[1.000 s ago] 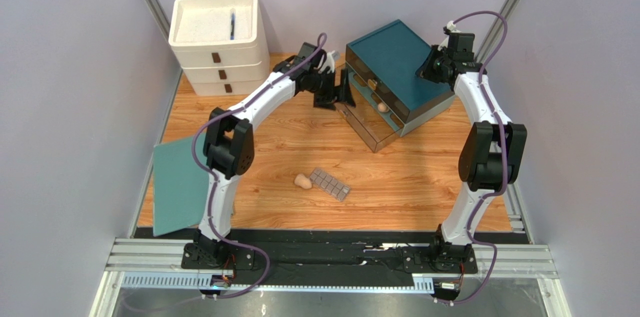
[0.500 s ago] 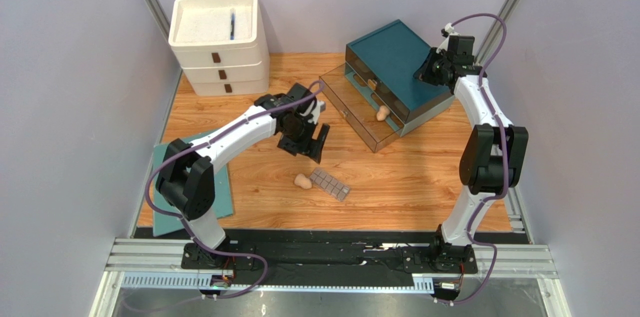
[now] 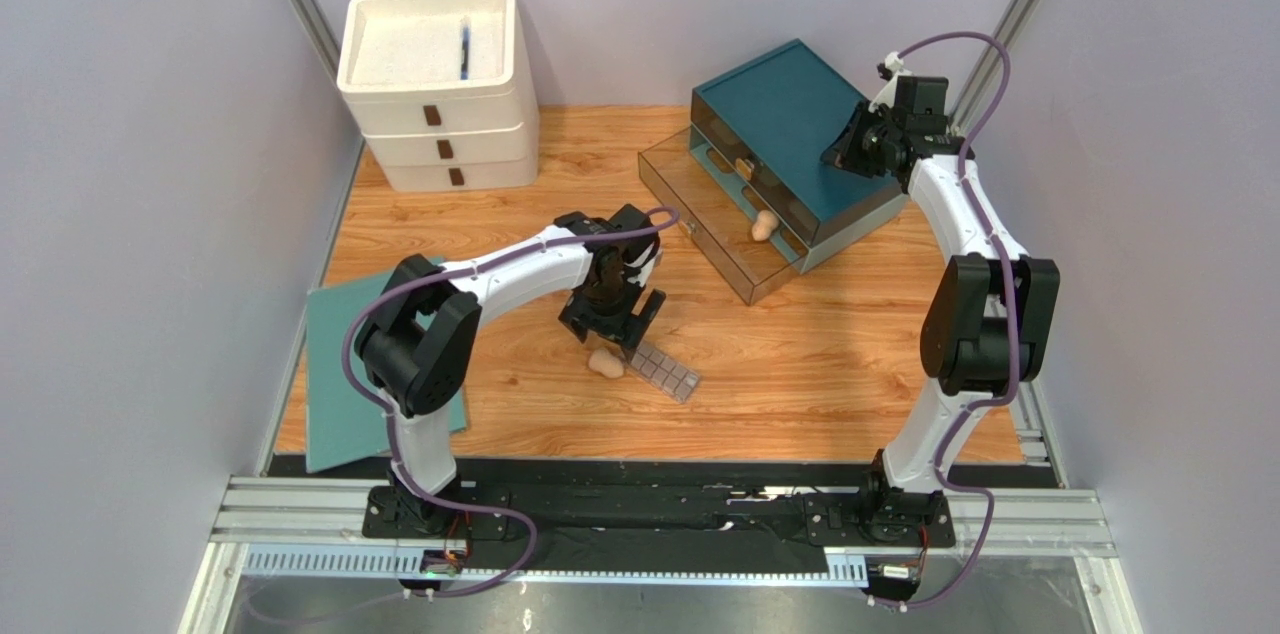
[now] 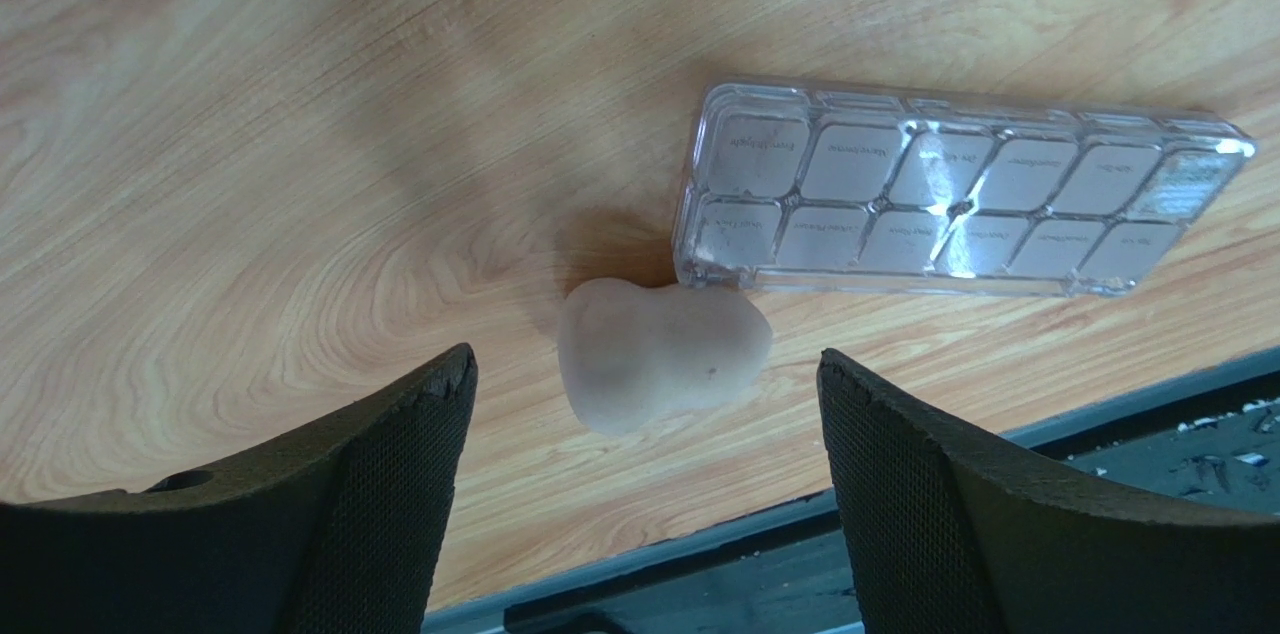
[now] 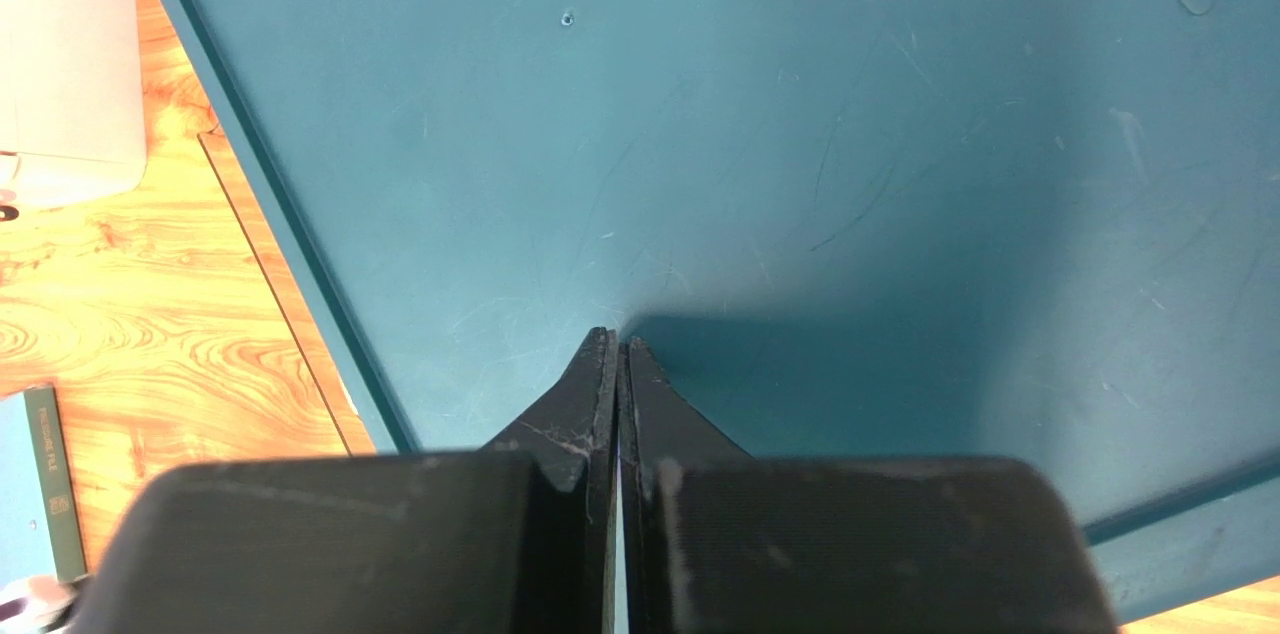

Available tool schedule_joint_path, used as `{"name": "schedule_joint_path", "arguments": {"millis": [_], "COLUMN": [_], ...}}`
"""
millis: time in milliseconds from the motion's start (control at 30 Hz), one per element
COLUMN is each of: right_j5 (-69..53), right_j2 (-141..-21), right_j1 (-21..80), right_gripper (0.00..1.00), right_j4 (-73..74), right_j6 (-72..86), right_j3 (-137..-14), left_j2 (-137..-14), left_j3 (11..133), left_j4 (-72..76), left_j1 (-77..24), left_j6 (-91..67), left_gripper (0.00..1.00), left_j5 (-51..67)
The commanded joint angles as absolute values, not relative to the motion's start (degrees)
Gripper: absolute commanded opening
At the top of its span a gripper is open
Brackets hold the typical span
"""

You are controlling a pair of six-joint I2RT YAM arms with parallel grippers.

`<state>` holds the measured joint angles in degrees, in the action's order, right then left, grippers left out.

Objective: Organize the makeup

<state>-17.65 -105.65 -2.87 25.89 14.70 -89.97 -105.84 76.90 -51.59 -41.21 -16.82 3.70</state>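
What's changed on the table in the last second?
The left gripper swung from the teal drawer unit toward the near edge and now hangs open over the beige sponge beside the gridded palette. Nothing was grasped or released. Sponge, palette, the second sponge in the open drawer and the shut right gripper over the unit's top stayed put.

A beige, egg-shaped sponge (image 3: 604, 363) (image 4: 661, 352) lies on its side around the middle of the bench, nearer the near edge. Its narrow end sits right at a corner of a flat palette (image 3: 663, 369) (image 4: 954, 189), a clear case with two rows of grey pans. A second sponge (image 3: 765, 225) lies in an open drawer (image 3: 699, 207) toward the far right corner.
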Motion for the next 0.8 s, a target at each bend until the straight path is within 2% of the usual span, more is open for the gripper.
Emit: {"name": "schedule_joint_path", "arguments": {"millis": [0, 300, 367, 400, 433, 500, 533, 567, 767], "right_j5": [-16.96, -16.17, -16.08, -16.08, -16.08, -16.17, -16.08, -16.08, -16.52], "right_j2": [-108.28, -108.1, -108.19, -108.28, -108.37, -108.37, -108.28, -108.28, -108.54], "right_j1": [-1.93, -2.02, -2.02, -2.02, -2.02, -2.02, -2.02, -2.02, -2.02], "right_gripper": [0.0, 0.0, 0.0, 0.0, 0.0, 0.0, 0.0, 0.0, 0.0], "right_j4": [40.17, 40.25, 40.43, 40.43, 40.43, 40.6, 40.52, 40.6, 40.52], "right_j6": [12.57, 12.3, 12.22, 12.3, 12.3, 12.3, 12.22, 12.3, 12.39], "right_j3": [-85.96, -85.78, -85.78, -85.78, -85.87, -85.87, -85.78, -85.78, -86.04], "left_j2": [-109.07, -112.59, -112.76, -112.94, -113.46, -113.9, -114.08, -114.0, -110.48], "left_j3": [77.52, 76.12, 75.76, 75.94, 76.2, 77.08, 77.52, 78.48, 85.67], "left_j4": [-51.59, -52.21, -51.68, -51.68, -51.77, -52.56, -52.91, -53.78, -57.12], "left_j1": [-42.36, -43.86, -43.86, -43.86, -43.86, -43.86, -43.86, -43.94, -43.86], "left_j6": [-17.31, -19.25, -19.51, -19.51, -19.51, -19.34, -19.42, -19.68, -20.56], "left_gripper": [0.87, 0.81, 0.74, 0.7, 0.54, 0.36, 0.13, 0.0, 0.0], "left_j5": [3.16, 2.73, 2.72, 2.72, 2.9, 2.82, 1.86, 1.24, -3.25]}}
